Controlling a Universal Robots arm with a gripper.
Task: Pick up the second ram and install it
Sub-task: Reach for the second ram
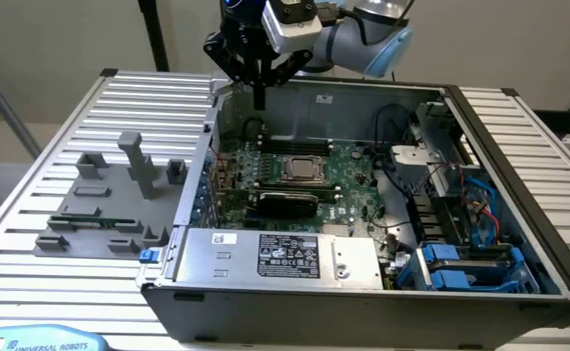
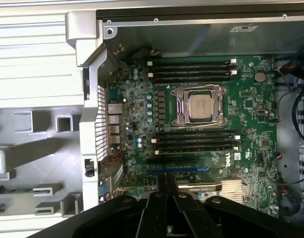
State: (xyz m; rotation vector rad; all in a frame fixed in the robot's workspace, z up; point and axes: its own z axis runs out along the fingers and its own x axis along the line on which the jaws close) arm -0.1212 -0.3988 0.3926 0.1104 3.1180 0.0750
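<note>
A: Near surface?
B: Slatted metal table (image 1: 21, 281); second ram (image 1: 91, 219) lies in grey fixture (image 1: 70, 243), on the exterior view's left of open computer case (image 1: 363, 314).
A: Farther?
B: Gripper (image 1: 259, 99) above the case's far side, jaws clenched on nothing; beige wall (image 1: 60, 36) behind.

The silver-grey arm with a pale-blue cap (image 1: 377, 36) sits at twelve o'clock of the exterior view; its black end effector (image 1: 259, 101) points straight down, fingers pressed together.
</note>
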